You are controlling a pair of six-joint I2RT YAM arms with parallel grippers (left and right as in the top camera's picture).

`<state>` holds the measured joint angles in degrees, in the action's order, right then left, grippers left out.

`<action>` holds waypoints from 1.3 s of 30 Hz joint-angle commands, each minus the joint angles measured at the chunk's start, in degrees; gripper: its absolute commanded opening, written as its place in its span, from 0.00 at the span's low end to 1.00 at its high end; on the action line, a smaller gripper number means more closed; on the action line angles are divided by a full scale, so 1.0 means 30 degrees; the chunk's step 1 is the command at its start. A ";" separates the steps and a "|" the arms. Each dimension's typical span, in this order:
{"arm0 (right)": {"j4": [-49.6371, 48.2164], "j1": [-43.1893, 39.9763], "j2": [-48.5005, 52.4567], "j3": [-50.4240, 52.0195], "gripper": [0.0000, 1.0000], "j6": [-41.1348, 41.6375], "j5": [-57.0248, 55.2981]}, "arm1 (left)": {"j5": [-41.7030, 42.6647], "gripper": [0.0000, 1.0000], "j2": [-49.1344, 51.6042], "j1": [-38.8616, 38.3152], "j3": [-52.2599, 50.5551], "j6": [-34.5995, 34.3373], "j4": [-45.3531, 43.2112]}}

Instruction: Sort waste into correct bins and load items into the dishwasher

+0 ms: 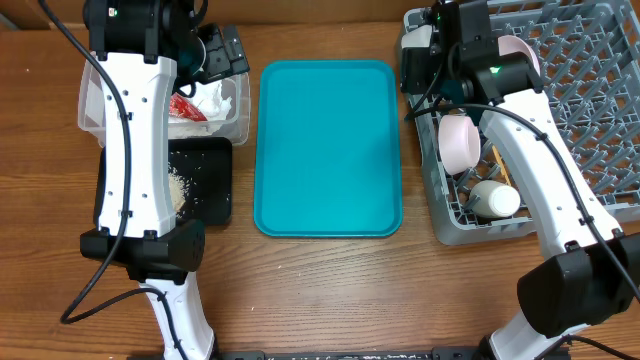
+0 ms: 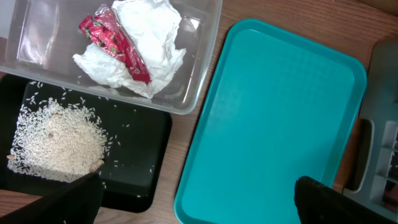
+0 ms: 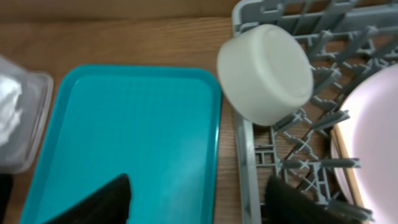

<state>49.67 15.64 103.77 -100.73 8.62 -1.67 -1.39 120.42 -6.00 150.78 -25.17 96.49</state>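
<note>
Waste (image 2: 134, 59) at the left edge of the bench, in the tub (image 2: 198, 68) and the black tray (image 2: 143, 155); bowl (image 3: 264, 73) and plate (image 3: 373, 137) in the rack (image 3: 249, 168) at the right edge. Left gripper (image 2: 198, 180) and right gripper (image 3: 198, 180) both spread wide, holding nothing. Might scatter the loose rice (image 2: 56, 140) by bumping the black tray, or knock the leaning bowl off its pegs. Crinkly shiny wrapper (image 2: 115, 40), soft crumpled napkin (image 2: 152, 31), clear hard tub, smooth round plate.

Red wrapper (image 2: 115, 43) on white napkin (image 2: 152, 31), in clear tub (image 2: 205, 62); rice (image 2: 59, 140) on black tray (image 2: 140, 155) — teal tray (image 2: 280, 124) beside
</note>
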 commanded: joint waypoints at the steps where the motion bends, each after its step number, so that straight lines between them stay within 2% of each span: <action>1: -0.0036 0.1217 0.0058 0.0036 0.80 0.0204 0.0801 | -0.0219 1.00 -0.0240 -0.0131 0.0240 -0.0189 0.0051; 6: 0.0750 0.3118 -0.0466 -0.0867 0.93 0.0794 -0.0474 | -0.0226 1.00 -0.0240 -0.0131 0.0240 -0.0189 0.0051; 10: 0.3504 0.4131 -0.2164 -0.2557 1.00 0.1275 -0.2871 | -0.0226 1.00 -0.0240 -0.0131 0.0240 -0.0189 0.0051; 16: 0.5217 0.4532 -0.5348 -0.3009 1.00 0.1268 -0.2200 | -0.0219 1.00 -0.0240 -0.0131 0.0240 -0.0189 0.0051; 23: 0.7737 0.4510 -0.7045 -0.3002 1.00 0.1246 -0.3475 | -0.0226 1.00 -0.0240 -0.0131 0.0240 -0.0189 0.0051; 30: 0.6528 0.4510 -0.9566 -0.3002 1.00 0.2142 -0.5610 | -0.0219 1.00 -0.0240 -0.0131 0.0240 -0.0189 0.0051; 33: 0.6339 0.3541 -1.0710 -0.2470 1.00 0.2098 -0.6280 | -0.0226 1.00 -0.0240 -0.0138 0.0240 -0.0189 0.0051; 36: 0.4947 0.1807 -1.2276 -0.0517 1.00 0.1909 -0.5020 | -0.0226 1.00 -0.0240 -0.0138 0.0240 -0.0189 0.0051; 39: 0.1384 -0.0452 -1.4797 0.3402 1.00 0.0168 -0.1814 | -0.0226 1.00 -0.0240 -0.0138 0.0240 -0.0189 0.0051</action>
<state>60.16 19.90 65.80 -100.33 13.58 -15.35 -1.37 120.42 -6.00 150.78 -25.17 96.49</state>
